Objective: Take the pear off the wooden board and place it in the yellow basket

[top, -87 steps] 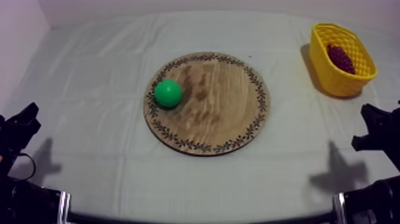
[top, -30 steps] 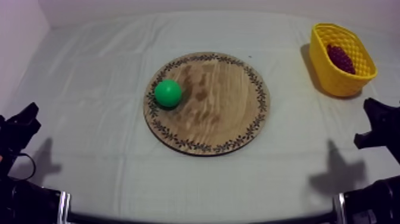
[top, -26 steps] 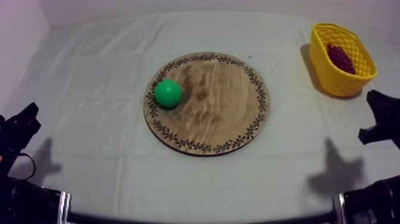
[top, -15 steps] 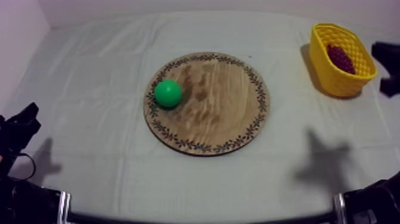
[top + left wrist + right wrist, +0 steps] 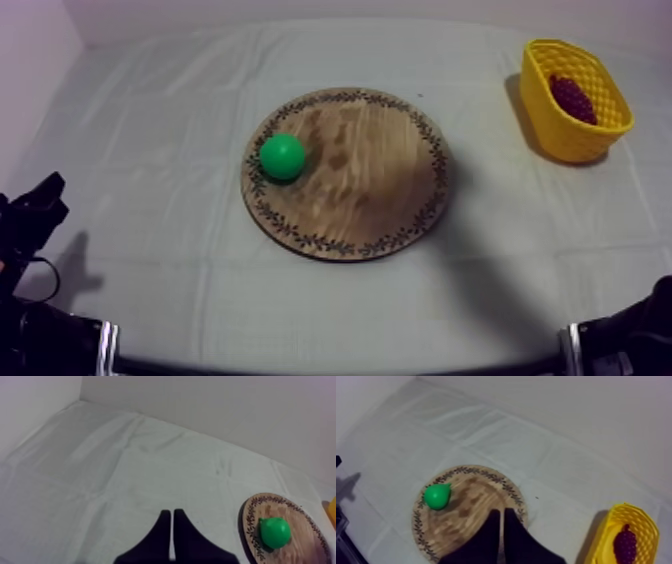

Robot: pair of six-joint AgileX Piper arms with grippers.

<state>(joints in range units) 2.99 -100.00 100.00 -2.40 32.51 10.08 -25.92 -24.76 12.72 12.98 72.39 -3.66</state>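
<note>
The left gripper (image 5: 171,515) is recorded with its two black fingers laid together as a narrow wedge, nothing held between them. In the top view it is seen low at the left side, the left arm (image 5: 45,335) below it. The right gripper (image 5: 501,512) is likewise pressed into a wedge, nothing gripped. Part of the right arm (image 5: 635,330) is noted at the lower right edge.

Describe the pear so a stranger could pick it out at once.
Mid-table lies a round wooden board with a patterned rim. On its left part, near the rim, sits the pear. It alone is bright green; the grapes lie apart in the yellow basket.
</note>
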